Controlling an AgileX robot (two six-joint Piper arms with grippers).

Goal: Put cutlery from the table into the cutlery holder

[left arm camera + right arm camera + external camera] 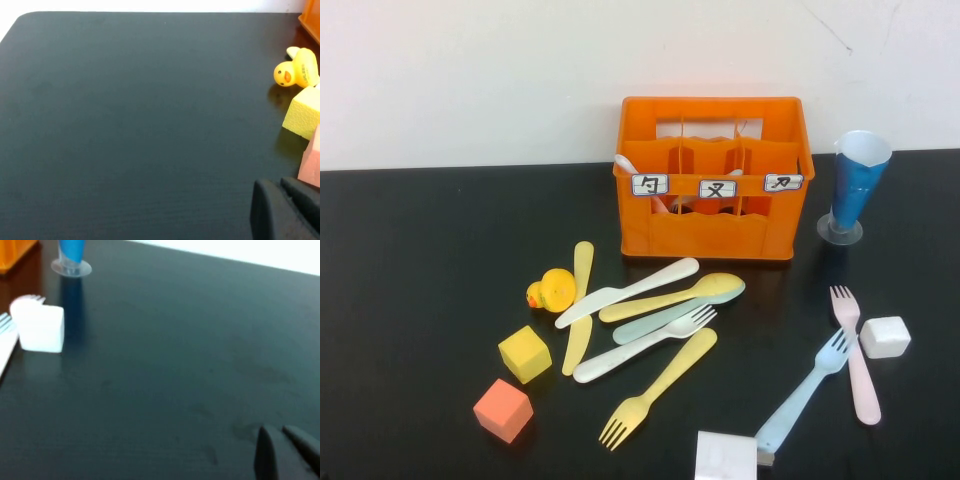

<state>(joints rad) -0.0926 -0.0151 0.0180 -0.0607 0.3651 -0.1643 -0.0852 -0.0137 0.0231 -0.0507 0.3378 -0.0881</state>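
Observation:
The orange cutlery holder stands at the back of the black table, with a white spoon handle poking out of its left compartment. In front of it lie a yellow knife, white knife, yellow spoon, pale green spoon, white fork and yellow fork. A blue fork and pink fork lie to the right. Neither arm shows in the high view. My left gripper is shut and empty, low near the cubes. My right gripper is shut and empty over bare table.
A yellow duck, yellow cube and orange cube sit left of the pile. White cubes lie at the right and front. A blue cone cup stands right of the holder.

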